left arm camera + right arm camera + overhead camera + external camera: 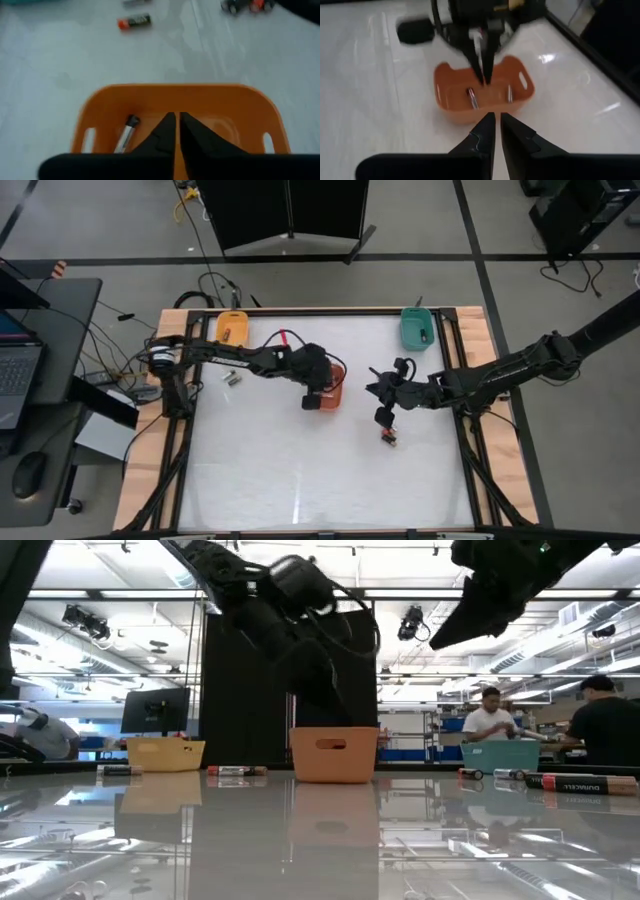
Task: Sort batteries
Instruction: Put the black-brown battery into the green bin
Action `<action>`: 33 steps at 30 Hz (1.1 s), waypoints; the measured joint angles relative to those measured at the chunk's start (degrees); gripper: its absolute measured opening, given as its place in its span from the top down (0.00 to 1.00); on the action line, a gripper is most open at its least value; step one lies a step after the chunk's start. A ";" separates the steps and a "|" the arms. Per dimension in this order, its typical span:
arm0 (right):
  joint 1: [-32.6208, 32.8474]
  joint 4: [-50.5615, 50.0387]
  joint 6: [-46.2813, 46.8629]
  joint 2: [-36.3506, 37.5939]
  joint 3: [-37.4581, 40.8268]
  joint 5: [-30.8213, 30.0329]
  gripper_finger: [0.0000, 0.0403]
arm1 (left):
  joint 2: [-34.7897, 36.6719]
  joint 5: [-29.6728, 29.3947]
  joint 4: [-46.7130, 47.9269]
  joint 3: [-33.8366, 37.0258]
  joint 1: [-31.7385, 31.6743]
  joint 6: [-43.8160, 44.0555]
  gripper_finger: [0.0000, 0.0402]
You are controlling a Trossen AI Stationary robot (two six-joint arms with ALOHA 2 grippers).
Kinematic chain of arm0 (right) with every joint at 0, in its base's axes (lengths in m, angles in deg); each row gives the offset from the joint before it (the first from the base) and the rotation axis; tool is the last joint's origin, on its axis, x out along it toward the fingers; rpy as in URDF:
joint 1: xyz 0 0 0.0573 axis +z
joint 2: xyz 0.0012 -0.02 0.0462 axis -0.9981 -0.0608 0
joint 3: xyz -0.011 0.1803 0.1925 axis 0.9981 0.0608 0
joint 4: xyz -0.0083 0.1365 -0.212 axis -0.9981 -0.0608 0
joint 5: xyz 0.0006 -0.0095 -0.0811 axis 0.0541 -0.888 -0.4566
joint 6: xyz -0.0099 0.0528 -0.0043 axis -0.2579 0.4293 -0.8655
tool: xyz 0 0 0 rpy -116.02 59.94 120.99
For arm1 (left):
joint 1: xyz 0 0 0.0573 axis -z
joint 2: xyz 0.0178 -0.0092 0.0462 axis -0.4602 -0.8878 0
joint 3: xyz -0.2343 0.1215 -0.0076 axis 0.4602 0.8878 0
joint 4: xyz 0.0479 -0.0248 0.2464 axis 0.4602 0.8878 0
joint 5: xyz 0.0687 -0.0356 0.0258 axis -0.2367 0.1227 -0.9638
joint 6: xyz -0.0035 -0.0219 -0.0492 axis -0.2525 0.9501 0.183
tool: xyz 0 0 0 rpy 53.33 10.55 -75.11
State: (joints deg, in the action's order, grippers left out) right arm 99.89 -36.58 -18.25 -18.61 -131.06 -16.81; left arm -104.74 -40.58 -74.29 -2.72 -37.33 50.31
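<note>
One tray (331,385) sits mid-desk (300,470) holding batteries (471,97); two further trays (232,326) occupy the far left and far right (418,328) corners. Loose batteries (232,378) lie left of the centre tray.

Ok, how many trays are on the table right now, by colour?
Yellow-orange tray: 1
Orange tray: 1
Teal tray: 1
Total: 3

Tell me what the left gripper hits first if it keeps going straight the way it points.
Probably the floor of the orange tray: the left gripper points down into it, fingers nearly together, beside a battery already inside. Depth is uncertain.
</note>
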 joint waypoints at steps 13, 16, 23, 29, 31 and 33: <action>6.53 -8.31 20.11 -3.17 0.00 7.30 0.90 | 25.02 -2.11 -19.57 25.88 -0.07 5.70 0.97; 10.51 -9.77 26.18 -6.21 -0.50 9.17 0.90 | 29.48 -3.94 -19.85 29.76 -0.02 6.50 0.97; 18.78 -17.59 39.17 -17.06 -8.54 9.45 0.90 | 35.74 -5.24 -21.27 34.92 -0.02 8.08 0.97; 21.44 -27.39 48.12 -25.76 -14.91 13.68 0.82 | 36.61 -5.28 -20.58 35.69 -0.02 8.68 0.96; 21.45 -30.03 50.60 -27.73 -16.32 15.42 0.78 | 36.61 -5.37 -20.71 35.69 0.12 8.67 0.96; 21.45 -31.87 52.23 -28.95 -17.27 16.89 0.73 | 36.61 -5.39 -20.98 35.69 0.22 8.64 0.96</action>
State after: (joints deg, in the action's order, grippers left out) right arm 121.34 -68.45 33.97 -47.56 -148.33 0.09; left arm -68.13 -45.97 -95.28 32.96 -37.12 58.95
